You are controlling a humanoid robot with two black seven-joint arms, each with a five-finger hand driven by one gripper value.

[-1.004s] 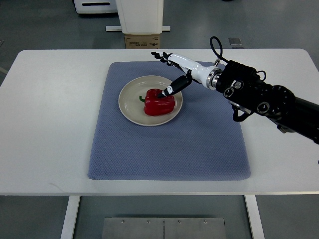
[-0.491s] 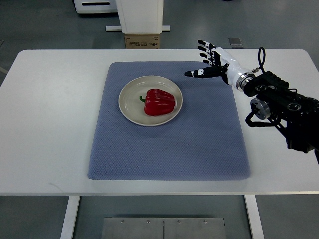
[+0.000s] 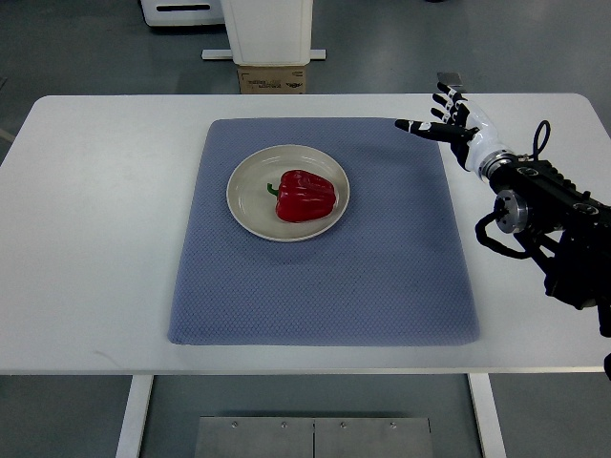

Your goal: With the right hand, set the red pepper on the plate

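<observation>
A: Location of the red pepper [image 3: 306, 196]?

B: Lying on the plate [image 3: 250, 205], stem pointing left; placement looks complete.

A: Handling properties?

B: Probably light, firm, with glossy skin that may slip. Grip across the broad lobes, not the stem.

A: State of the right hand [image 3: 452, 122]?

B: Fingers spread, holding nothing, above the far right corner of the mat [image 3: 382, 286].

A: Surface and clearance?

B: The textured mat on the white worktop [image 3: 86, 239] should limit sliding. Ample free room around the plate.

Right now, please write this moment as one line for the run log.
step: place done | red pepper: on plate | right hand: open, empty, over mat's far right corner | left hand: not in view
</observation>
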